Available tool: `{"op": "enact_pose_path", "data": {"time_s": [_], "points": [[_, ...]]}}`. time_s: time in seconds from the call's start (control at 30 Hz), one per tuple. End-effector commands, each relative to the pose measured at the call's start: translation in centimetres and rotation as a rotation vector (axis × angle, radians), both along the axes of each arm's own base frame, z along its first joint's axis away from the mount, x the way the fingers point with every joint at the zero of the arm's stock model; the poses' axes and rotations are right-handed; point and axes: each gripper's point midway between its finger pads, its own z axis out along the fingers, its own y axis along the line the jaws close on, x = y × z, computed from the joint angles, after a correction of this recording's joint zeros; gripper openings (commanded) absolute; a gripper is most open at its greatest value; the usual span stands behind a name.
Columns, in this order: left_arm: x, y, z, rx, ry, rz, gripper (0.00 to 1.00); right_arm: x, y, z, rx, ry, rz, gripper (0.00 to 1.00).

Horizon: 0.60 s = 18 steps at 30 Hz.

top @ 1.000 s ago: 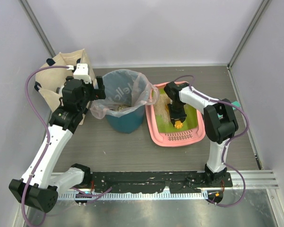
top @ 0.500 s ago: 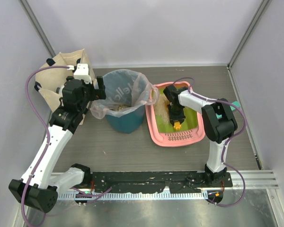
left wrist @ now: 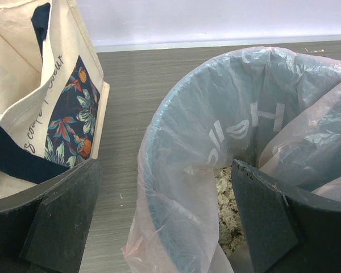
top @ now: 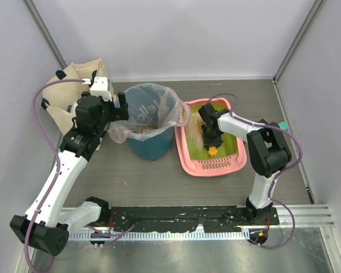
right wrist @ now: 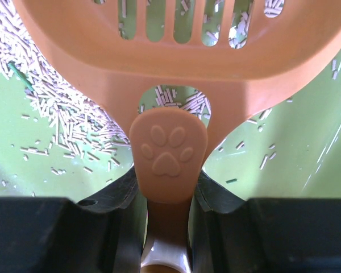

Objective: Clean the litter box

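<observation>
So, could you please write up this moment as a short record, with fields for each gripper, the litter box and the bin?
left gripper: open, jaws empty, held up by the bagged rim of the bin
right gripper: shut on the handle of the orange scoop, over the litter box
litter box: pink tray, green floor, beige litter scattered under the scoop
bin: teal, clear bag liner, some debris inside
tote bag: left of the bin in the top view

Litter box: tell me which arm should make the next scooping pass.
Right. The right hand is shut on the scoop, whose blade is over the litter inside the litter box. The left hand is open in the air by the bin rim, apart from the box, holding nothing.
</observation>
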Motion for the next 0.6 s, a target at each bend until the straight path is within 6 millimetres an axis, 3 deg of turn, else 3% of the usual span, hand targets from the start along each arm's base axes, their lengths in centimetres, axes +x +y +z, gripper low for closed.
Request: {"op": "enact_pose_path", "data": {"time_s": [0.0,0.57], "points": [[-0.1,-0.3,1.9,-0.015,-0.062,-0.015,1.00,3.3,-0.4,-0.1,-0.027,-0.150,-0.013,0.01],[-0.2,-0.1,2.0,-0.014,-0.068,-0.011,1.00,5.2,-1.0,-0.8,-0.065,-0.251,-0.002,0.01]]}}
